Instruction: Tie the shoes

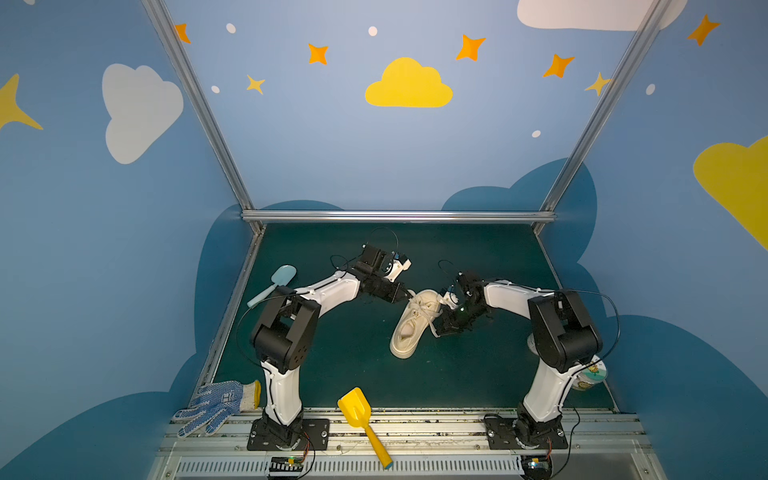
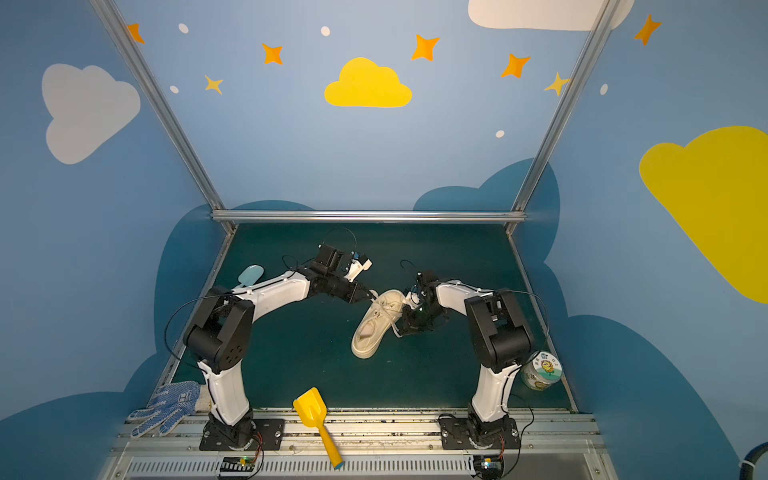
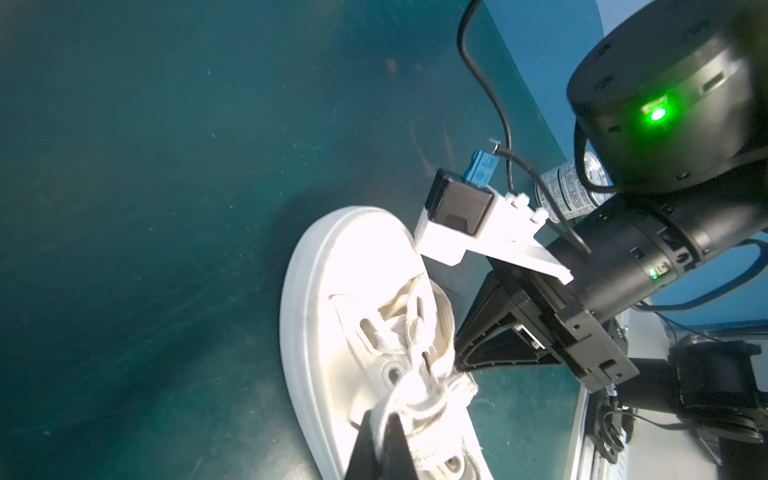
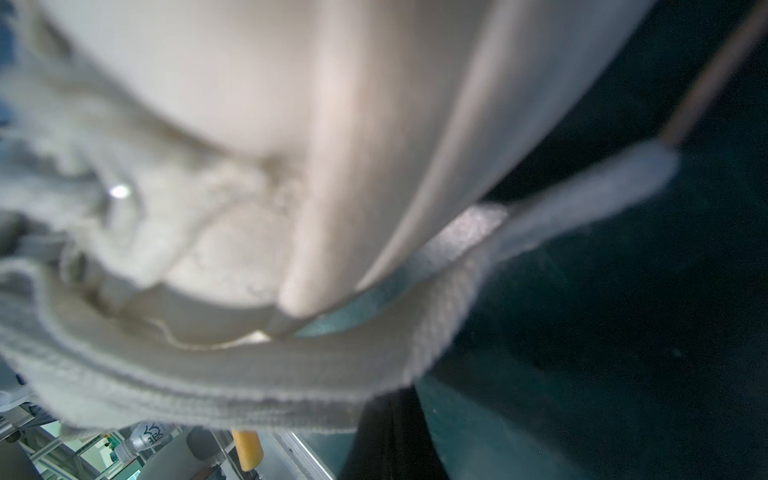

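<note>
The cream sneaker (image 1: 413, 324) (image 2: 374, 324) lies on the green mat (image 1: 332, 357) between both arms, toe toward the back wall. My left gripper (image 1: 409, 294) (image 2: 371, 296) sits at the toe-side of the lacing. In the left wrist view my left gripper (image 3: 381, 432) is shut on a flat cream lace (image 3: 399, 399) over the sneaker (image 3: 332, 266). My right gripper (image 1: 440, 330) (image 2: 404, 330) presses at the sneaker's right side. In the right wrist view my right gripper (image 4: 388, 399) is shut on a wide blurred lace (image 4: 291, 374) beside the sneaker.
A yellow toy shovel (image 1: 361, 419) lies at the front edge, a blue-dotted glove (image 1: 216, 405) at the front left, a pale blue spoon (image 1: 276, 282) behind the left arm. A lidded jar (image 2: 542, 370) stands behind the right arm's base.
</note>
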Robot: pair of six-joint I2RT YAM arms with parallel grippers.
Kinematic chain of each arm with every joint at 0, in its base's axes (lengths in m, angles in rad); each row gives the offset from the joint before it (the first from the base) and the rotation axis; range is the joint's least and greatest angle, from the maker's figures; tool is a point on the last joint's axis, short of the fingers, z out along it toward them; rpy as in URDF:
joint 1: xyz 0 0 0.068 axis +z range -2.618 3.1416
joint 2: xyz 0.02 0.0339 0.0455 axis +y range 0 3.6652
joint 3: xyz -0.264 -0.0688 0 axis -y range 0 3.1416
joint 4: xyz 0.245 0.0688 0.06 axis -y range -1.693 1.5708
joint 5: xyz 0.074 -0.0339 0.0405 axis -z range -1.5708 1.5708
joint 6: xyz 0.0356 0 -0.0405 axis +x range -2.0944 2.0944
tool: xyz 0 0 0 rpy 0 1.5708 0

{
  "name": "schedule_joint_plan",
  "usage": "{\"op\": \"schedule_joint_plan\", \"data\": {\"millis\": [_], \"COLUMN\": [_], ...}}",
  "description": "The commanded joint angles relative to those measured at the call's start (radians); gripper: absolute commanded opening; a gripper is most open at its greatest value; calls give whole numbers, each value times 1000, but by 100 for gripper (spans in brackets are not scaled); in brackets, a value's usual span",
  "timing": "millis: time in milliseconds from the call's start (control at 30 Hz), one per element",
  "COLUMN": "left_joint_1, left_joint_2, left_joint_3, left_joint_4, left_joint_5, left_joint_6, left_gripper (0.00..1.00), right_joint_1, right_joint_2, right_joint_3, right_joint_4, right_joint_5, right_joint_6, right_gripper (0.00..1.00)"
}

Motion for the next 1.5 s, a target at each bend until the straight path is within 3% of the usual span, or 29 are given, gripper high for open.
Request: {"op": "schedule_joint_plan", "data": {"millis": [0, 567, 800, 1467], "left_joint_1": [20, 61, 45, 111], "left_joint_2": [0, 4, 0, -13], "left_joint_3": [48, 51, 58, -23], "left_joint_4": [-64, -79, -115, 1], "left_joint_5": [-37, -94, -186, -130], "left_joint_6": [66, 82, 139, 27], "left_gripper": [3, 3, 3, 3], "right_joint_1": [-4, -10, -10, -23], "right_joint_2": [-17, -16, -21, -18], "right_joint_3": [4, 2, 3, 3], "right_joint_4": [-43, -53, -61, -77], "right_joint_5": [19, 22, 38, 54], "right_joint_6": [-5, -9, -13, 3], "right_gripper": [0, 0, 0, 0]}}
